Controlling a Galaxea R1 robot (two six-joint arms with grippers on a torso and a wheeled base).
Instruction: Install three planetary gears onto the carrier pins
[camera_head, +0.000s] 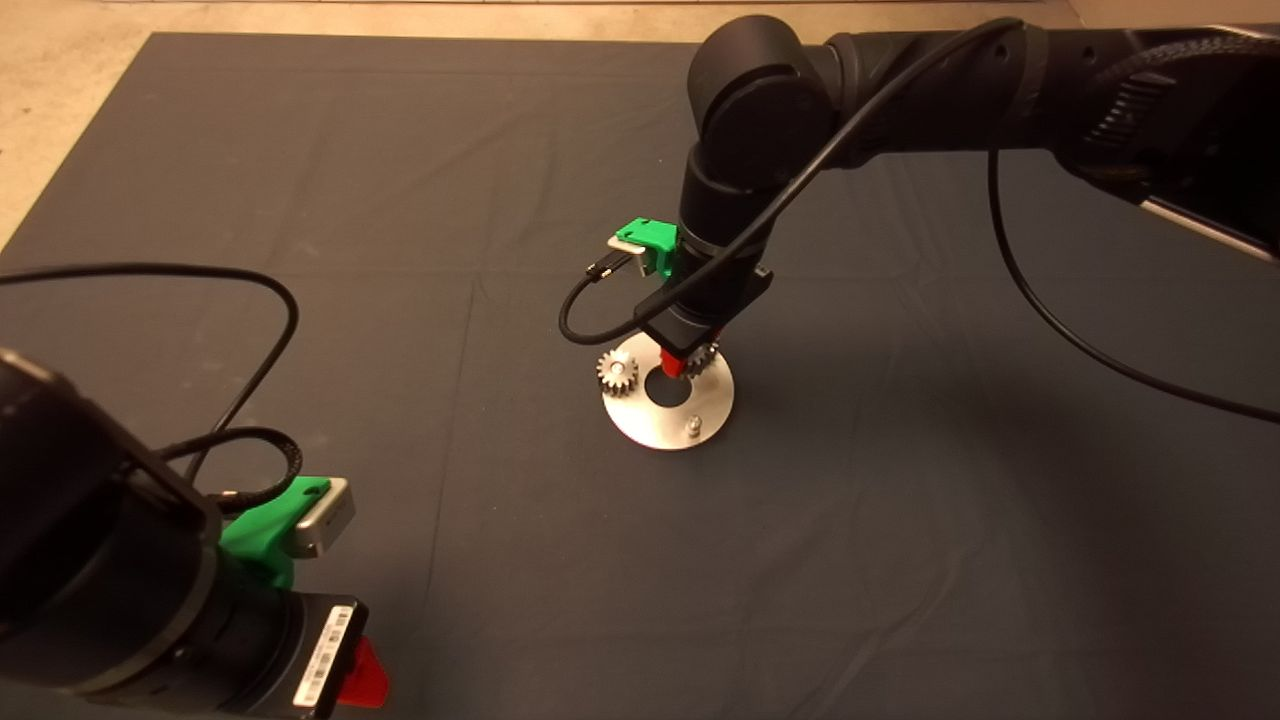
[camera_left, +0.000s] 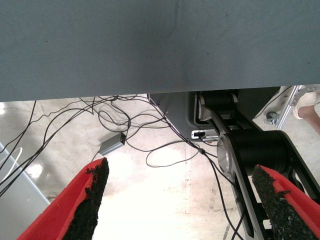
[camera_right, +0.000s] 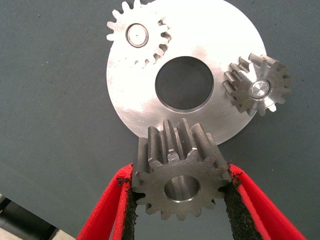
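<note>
Black and bent downward, the right arm reaches in from the mat's (camera_head: 300, 200) three o'clock side; its right gripper (camera_right: 179, 200) clamps a dark gear (camera_right: 181, 172) between red fingers (camera_right: 102, 215) over the disc (camera_right: 135, 105). Two gears (camera_right: 139, 36) already sit on pins. The left gripper (camera_left: 180, 200), spread open, waits at seven o'clock.

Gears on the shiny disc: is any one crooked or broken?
Nothing stands out. The silver gear and a grey gear sit on their pins on the disc; the right gripper holds the third gear; one pin is bare; the left gripper waits aside.
</note>
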